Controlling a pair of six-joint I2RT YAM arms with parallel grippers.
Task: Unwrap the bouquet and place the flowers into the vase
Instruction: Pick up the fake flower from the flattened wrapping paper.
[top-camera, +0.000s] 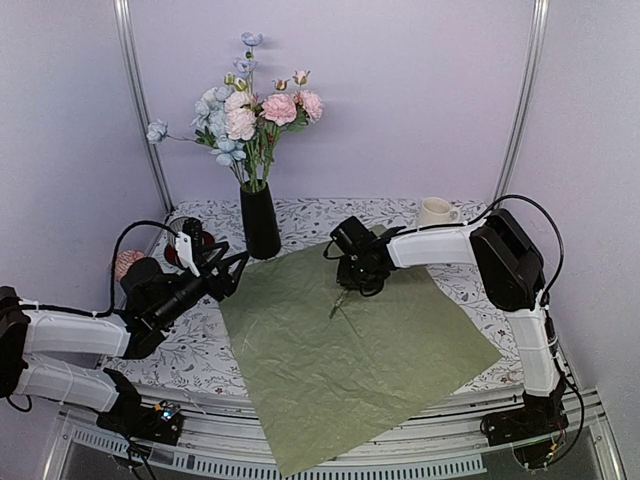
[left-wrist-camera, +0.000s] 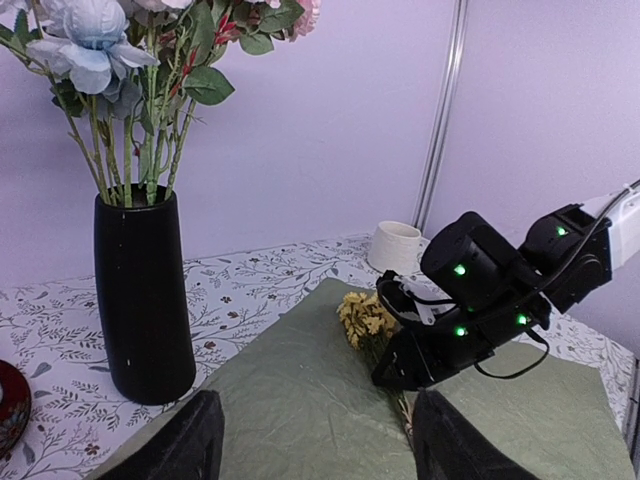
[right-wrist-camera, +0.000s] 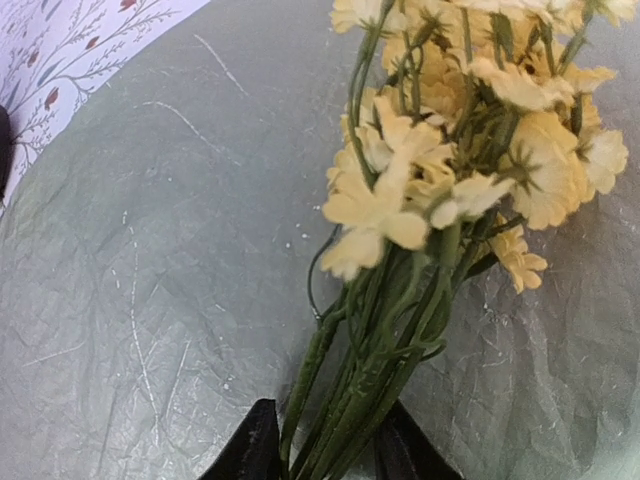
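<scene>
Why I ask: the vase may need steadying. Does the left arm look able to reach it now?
Probably yes. The vase stands close ahead of the left arm, whose jaws are open and empty, with only flat tablecloth and paper wrap between. The right arm is off to the side.

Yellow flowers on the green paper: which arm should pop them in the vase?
The right one. The right pincer straddles the stems of the yellow flowers lying on the green paper, ready to lift them. The left pincer hangs open and empty near the black vase, farther from them.
</scene>
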